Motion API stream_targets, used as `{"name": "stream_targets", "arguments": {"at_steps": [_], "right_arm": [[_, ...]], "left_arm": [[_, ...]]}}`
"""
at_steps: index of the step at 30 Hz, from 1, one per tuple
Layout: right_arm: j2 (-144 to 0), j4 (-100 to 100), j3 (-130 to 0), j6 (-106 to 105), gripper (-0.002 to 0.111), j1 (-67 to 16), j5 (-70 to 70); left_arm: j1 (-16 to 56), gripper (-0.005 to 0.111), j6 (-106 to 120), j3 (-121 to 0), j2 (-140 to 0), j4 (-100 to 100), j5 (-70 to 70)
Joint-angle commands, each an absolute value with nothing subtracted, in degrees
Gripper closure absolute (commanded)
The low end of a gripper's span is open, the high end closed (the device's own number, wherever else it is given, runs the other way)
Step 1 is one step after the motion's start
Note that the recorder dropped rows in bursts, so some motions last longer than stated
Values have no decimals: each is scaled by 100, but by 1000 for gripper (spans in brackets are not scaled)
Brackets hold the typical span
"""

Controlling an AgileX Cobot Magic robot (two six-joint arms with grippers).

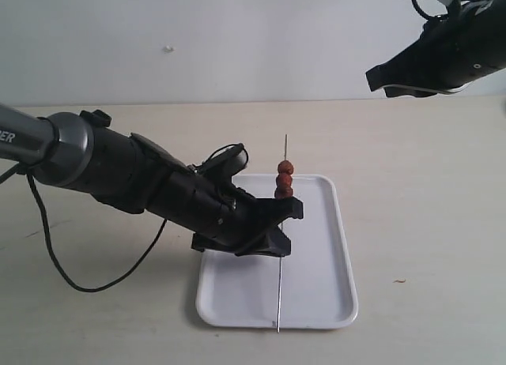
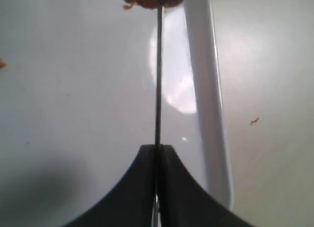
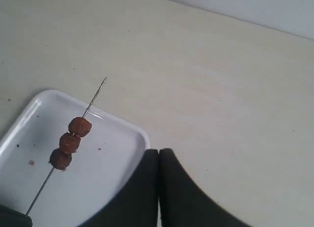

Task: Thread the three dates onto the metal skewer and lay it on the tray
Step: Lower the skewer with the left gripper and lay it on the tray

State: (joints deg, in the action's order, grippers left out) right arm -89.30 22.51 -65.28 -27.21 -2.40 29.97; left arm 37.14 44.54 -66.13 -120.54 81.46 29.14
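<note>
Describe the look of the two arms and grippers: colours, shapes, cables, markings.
Both are black. The left arm has a grey metal tube with white lettering and a loose black cable. The right arm has a cable too. The left gripper and right gripper have curved, tapering fingers.

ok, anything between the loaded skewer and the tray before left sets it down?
Nothing visible. The left gripper holds the metal skewer with the three dates over the tray, whose surface shows only tiny crumbs. The right gripper is raised clear.
</note>
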Motion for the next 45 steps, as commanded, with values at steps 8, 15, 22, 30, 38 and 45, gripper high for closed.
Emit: {"name": "stream_targets", "arguments": {"at_steps": [8,15,22,30,38,45], "right_arm": [[-8886,2242,-6497,-2760,108,-222,3114],[-8886,2243,-6497,-2787,108,-222,3148],[-8886,2243,-6497,-2796,108,-222,3268],[-8886,2253,-6215,-2846,108,-222,2946],[-8886,2253,-6060,-2846,108,-222,2716],[-8886,2253,-6047,-2846,108,-222,2716]], "left_arm": [[3624,107,4123,-6746,-12150,8280,3575],[3524,107,3871,-6746,-12150,8254,3567],[3524,107,3851,-6746,-12201,8278,3578],[3524,107,3812,-6746,-12402,8347,3578],[3524,107,3812,-6746,-12400,8336,3578],[3524,82,3812,-6746,-12400,8336,3624]]}}
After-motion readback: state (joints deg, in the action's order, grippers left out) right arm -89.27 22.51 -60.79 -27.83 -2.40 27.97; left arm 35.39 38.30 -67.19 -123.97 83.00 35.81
